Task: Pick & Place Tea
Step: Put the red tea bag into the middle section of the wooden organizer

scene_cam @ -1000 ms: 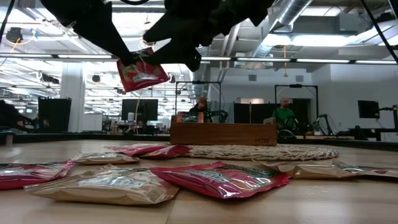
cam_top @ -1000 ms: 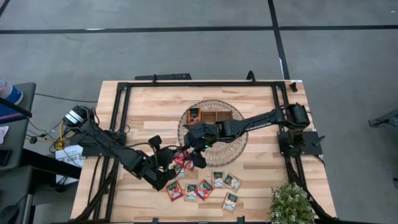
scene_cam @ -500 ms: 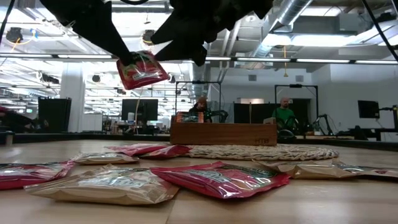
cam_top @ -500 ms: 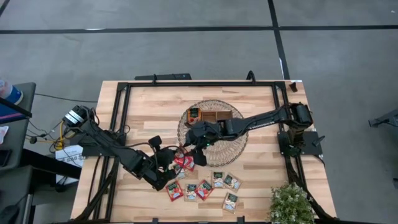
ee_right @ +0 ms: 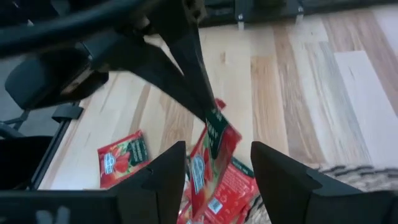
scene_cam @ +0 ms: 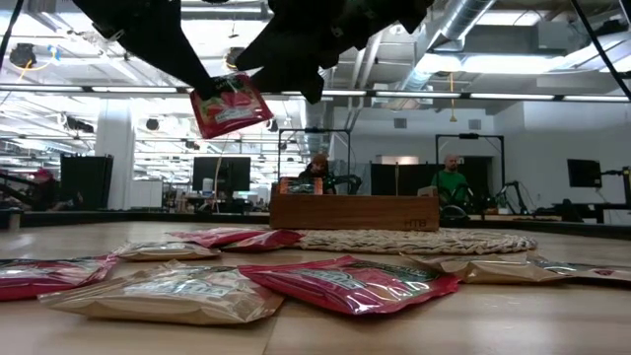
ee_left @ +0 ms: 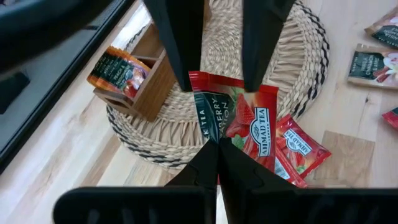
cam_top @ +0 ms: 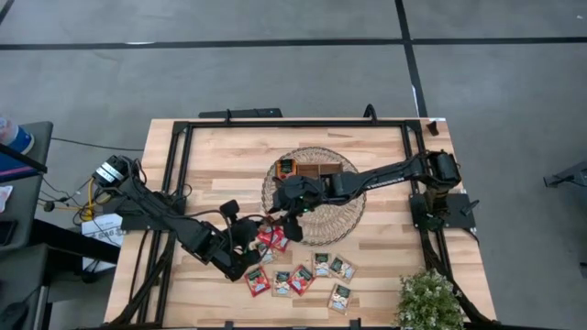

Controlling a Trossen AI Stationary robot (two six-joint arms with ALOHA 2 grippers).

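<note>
A glossy red strawberry tea sachet [ee_left: 239, 121], flat and square with crinkled foil edges, hangs above the table pinched by one corner in the left gripper [ee_left: 217, 144], whose jaws are pressed together on it. The right gripper [ee_right: 214, 163] stands spread around its opposite edge. Below lie a coiled round wicker mat [ee_left: 292, 50], a wooden tray [scene_cam: 355, 211], more sachets [cam_top: 303, 275] and the pale plank tabletop [cam_top: 220, 165].
</note>
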